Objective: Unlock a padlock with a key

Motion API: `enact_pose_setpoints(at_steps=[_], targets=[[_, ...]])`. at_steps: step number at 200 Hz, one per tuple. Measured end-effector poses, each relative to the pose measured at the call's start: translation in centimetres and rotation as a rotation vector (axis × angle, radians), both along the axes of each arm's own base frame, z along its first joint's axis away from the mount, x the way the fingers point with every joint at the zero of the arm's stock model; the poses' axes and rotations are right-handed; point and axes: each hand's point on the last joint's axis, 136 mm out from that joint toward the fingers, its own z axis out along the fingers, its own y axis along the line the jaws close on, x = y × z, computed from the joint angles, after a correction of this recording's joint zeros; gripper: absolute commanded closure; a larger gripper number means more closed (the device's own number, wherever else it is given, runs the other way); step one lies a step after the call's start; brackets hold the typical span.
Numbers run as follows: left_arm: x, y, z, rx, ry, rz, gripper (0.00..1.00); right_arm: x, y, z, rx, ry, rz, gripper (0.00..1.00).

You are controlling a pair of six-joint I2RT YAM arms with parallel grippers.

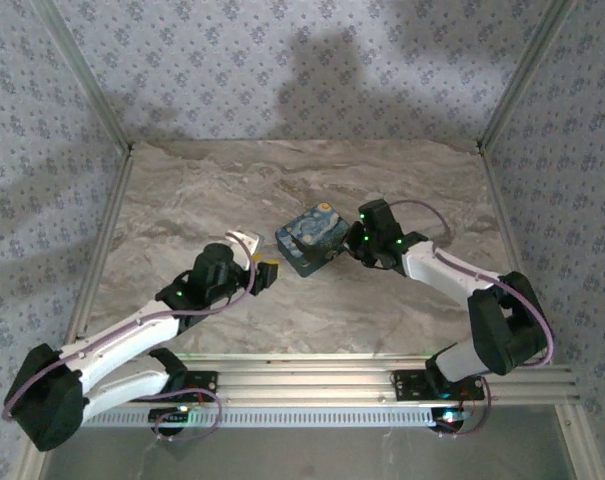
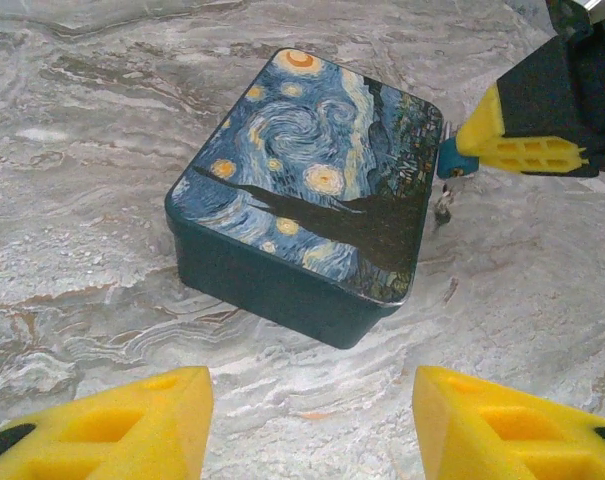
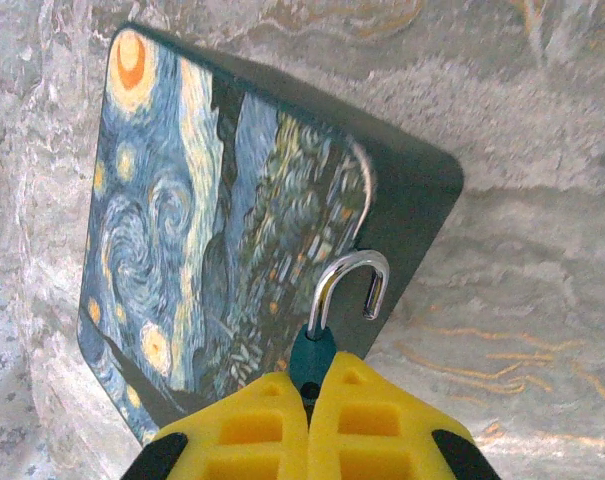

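Left gripper [image 2: 307, 425] first: its yellow foam fingers [image 2: 102, 425] stand well apart with nothing between them, just the marble-look table [image 2: 72, 250]. From above, a tin box sits at roughly 2 o'clock from it, near but not touching.

The box is a chunky block with rounded corners, lying flat mid-table. It has a glossy swirly blue-and-yellow print on top and plain dark sides. Its long axis runs about 8 o'clock to 2 o'clock in the overhead view. The left gripper is off the 8 o'clock end. The right gripper [image 3: 307, 430] is at the 2-to-3 o'clock end and is clearly the closer one, pretty much up against that edge.

That right one is pinched tight around the padlock [image 3: 307, 355], a tiny blue-bodied thing. Bright metal sticks out of it toward the block, and from the right wrist camera it honestly looks more like a curved hook than a straight blade. Can't tell if the metal touches the box's side or is just beside it, and which face of the padlock has the keyhole is anyone's guess.

Best guess: that metal is the padlock's open shackle, with the left gripper free to steady the block from 8 o'clock.
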Motion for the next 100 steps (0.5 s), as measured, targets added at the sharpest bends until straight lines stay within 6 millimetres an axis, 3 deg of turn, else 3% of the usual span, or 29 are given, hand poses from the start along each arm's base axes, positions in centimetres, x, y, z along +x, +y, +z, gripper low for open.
enact_pose_setpoints(at_steps=[31,36,48,75,100], targets=[[0.0,1.3,0.0,0.017,0.009,0.036,0.35,-0.2,-1.4,0.5,-0.033,0.004,0.034,1.00],[0.1,1.6,-0.2,0.023,0.016,0.045,0.29,-0.3,-1.6,0.7,-0.039,0.006,0.044,1.00],[0.4,2.4,-0.4,0.037,0.035,0.070,0.03,-0.2,-2.4,1.7,-0.059,-0.002,0.075,1.00],[1.7,4.6,-0.1,0.040,0.078,0.163,0.02,-0.4,-3.4,4.5,-0.112,-0.067,0.147,1.00],[3.7,7.9,0.9,0.013,0.125,0.308,0.02,-2.3,-1.8,5.7,-0.137,-0.105,0.256,1.00]])
